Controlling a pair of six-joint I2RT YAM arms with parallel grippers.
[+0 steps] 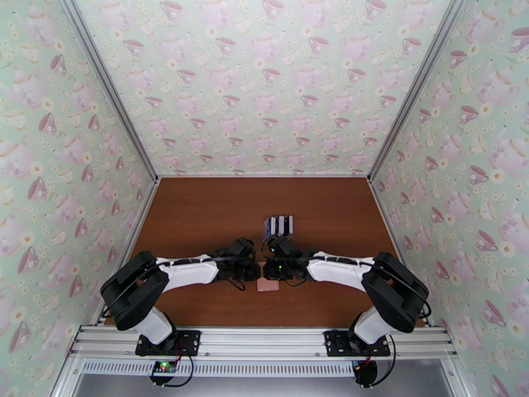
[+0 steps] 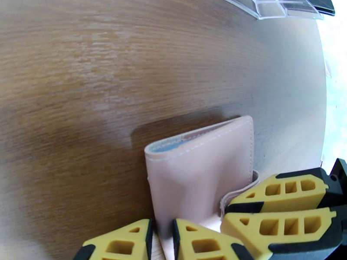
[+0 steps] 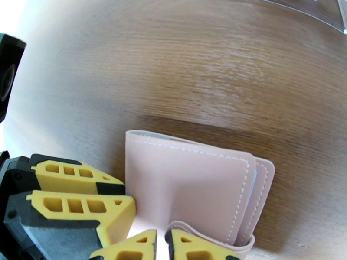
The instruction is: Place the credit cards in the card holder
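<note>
Up close, we see the pink card holder [image 2: 195, 170] folded on the counter [image 2: 108, 61], the left hand [image 2: 162, 241] pinching its near edge, the right hand [image 3: 161, 245] almost closed at the snap tab [image 3: 204, 232], grip uncertain; we would peel gently, bracing left.

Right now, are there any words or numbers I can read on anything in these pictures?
No text can be read anywhere.
card holder: plain pink, nothing written on the side showing.
credit cards in the clear rack: too small to read.
wallpaper: teacup and teapot pictures, no words.
</note>
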